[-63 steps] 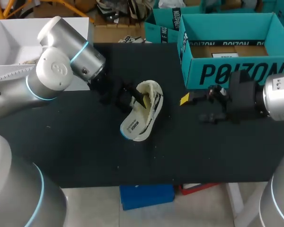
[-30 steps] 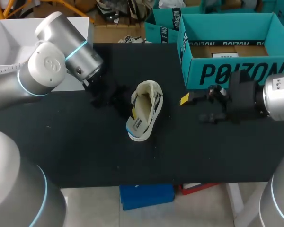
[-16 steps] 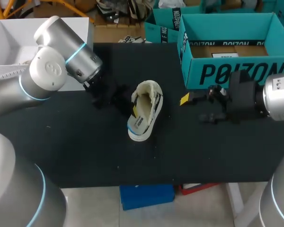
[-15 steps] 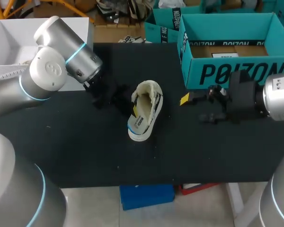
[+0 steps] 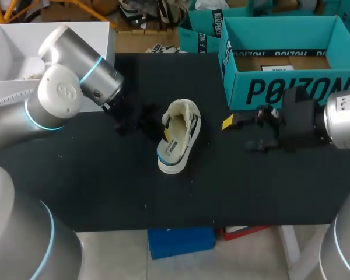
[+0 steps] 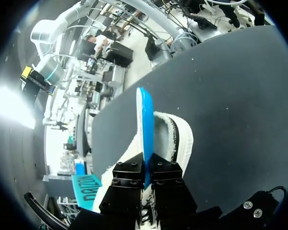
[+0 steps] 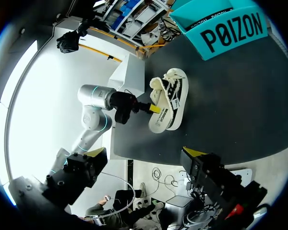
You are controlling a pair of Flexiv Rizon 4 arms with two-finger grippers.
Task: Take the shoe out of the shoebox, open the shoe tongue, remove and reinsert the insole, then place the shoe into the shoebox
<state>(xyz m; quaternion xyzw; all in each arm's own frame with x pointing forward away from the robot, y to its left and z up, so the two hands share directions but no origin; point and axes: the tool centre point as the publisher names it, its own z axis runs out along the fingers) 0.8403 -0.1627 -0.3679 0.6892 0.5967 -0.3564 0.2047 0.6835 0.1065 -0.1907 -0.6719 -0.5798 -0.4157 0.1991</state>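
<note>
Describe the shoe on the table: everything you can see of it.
The shoe is a white low sneaker with white laces and a fleecy-looking collar. It lies tilted on its side on the black table, outside the shoebox, opening toward the left gripper. Its printed insole, blue at the edge, sits partly inside, pinched between that gripper's fingers.

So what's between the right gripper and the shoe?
Nothing: only bare black table separates the right gripper from the shoe, clearest in the head view.
</note>
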